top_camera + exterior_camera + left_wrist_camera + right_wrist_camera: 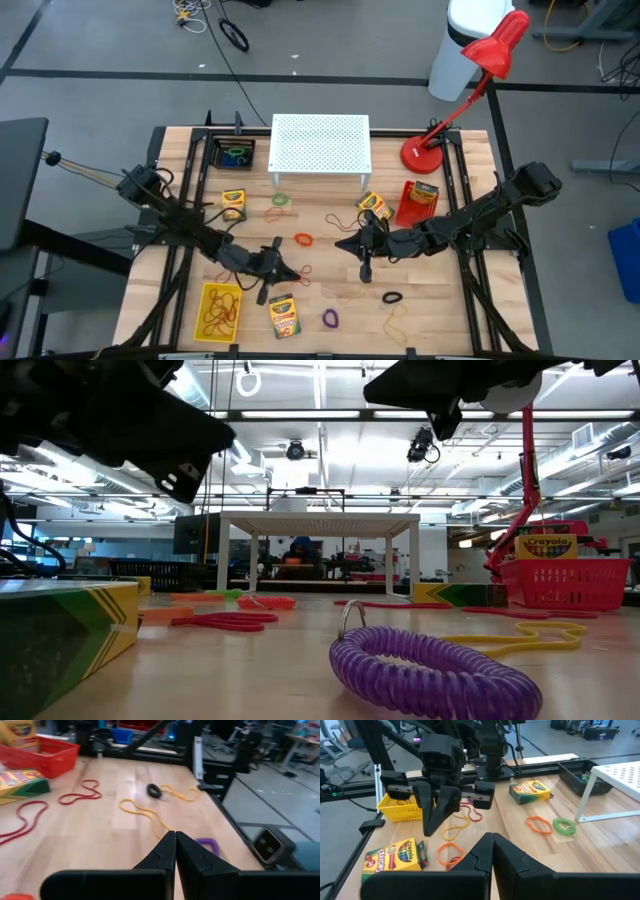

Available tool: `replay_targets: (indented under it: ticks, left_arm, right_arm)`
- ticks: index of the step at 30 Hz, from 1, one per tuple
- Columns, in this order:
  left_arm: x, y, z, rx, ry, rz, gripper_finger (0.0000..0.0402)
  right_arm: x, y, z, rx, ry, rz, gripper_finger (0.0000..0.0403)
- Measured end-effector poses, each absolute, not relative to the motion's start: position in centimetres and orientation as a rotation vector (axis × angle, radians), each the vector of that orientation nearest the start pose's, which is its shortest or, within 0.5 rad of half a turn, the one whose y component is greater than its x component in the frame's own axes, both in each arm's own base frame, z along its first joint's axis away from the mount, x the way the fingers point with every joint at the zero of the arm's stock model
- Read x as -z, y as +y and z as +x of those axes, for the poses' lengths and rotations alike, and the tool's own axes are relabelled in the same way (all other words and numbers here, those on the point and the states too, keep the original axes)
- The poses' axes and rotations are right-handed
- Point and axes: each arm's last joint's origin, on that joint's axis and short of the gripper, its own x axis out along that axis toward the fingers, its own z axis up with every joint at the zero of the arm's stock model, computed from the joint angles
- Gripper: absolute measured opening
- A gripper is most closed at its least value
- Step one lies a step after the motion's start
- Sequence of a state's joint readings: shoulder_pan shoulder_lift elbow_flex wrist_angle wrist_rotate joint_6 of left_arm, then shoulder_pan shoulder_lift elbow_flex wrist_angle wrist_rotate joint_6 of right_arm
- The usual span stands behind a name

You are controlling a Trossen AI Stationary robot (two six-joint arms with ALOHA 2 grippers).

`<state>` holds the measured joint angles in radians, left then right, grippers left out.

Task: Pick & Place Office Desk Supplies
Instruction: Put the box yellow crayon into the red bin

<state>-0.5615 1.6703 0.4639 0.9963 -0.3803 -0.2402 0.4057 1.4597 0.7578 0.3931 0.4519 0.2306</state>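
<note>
Overhead, both dark arms reach inward from the outer edges of the wooden surface (180, 150), elbows low, wrists meeting near the middle: the left claw (292, 272) and the right claw (341, 243) each have their fingers pressed together and hold nothing. Around them lie crayon boxes (284, 316), a purple loop (330, 319), a black loop (392, 297), an orange loop (303, 239) and a green loop (279, 200); reddish rubber bands fill a yellow tray (198, 318) at the front left. From table height the arms hang overhead as dark masses, the purple loop (430, 670) lies nearest and a crayon box (60, 630) stands at the left edge. Left wrist view: closed fingers (162, 852) point over bare wood toward the purple loop (207, 846), a yellow band (145, 812) and the black loop (154, 790). Right wrist view: shut fingers (502, 852) face the left claw (436, 822), which hangs tilted above the surface beside an orange loop (450, 850).
</note>
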Motion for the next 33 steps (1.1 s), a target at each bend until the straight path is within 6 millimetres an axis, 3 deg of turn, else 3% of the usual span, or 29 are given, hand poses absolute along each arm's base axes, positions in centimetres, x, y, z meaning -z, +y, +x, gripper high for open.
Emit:
replay_targets:
  ticks: [5, 11, 17, 21, 27, 30, 33]
  left_arm:
    - [-13.5, -14.1, 24.9, 0.077, 0.175, -0.098, 0.0008]
    - [-11.6, -14.0, 25.7, 0.082, 0.091, -0.14, 0.0008]
    - [-10.4, -14.1, 25.9, 0.089, 0.039, -0.157, 0.0008]
    - [-10.3, -14.2, 25.9, 0.093, 0.032, -0.188, 0.0008]
    - [-10.3, -14.7, 25.6, 0.117, 0.033, -0.169, 0.0009]
    - [-10.3, -14.6, 25.6, 0.114, 0.03, -0.13, 0.0009]
    - [-10.3, -14.2, 25.9, 0.097, 0.028, -0.107, 0.0009]
  right_arm:
    - [-22.9, 10.8, 28.8, 0.083, 0.232, 0.119, 0.0017]
    - [-24.4, 10.6, 29.1, 0.079, 0.09, 0.183, 0.0017]
    - [-24.1, 10.9, 29.2, -0.123, 0.143, 0.207, 0.0017]
    - [-21.8, 9.9, 28.3, 0.128, 0.384, 0.322, 0.0017]
    - [-18.3, 6.4, 26.1, 0.501, 0.731, 0.488, 0.0022]
    - [-17.8, 4.2, 26.0, 0.552, 0.827, 0.542, 0.0056]
    - [-17.6, 2.1, 26.0, 0.592, 0.874, 0.559, 0.0123]
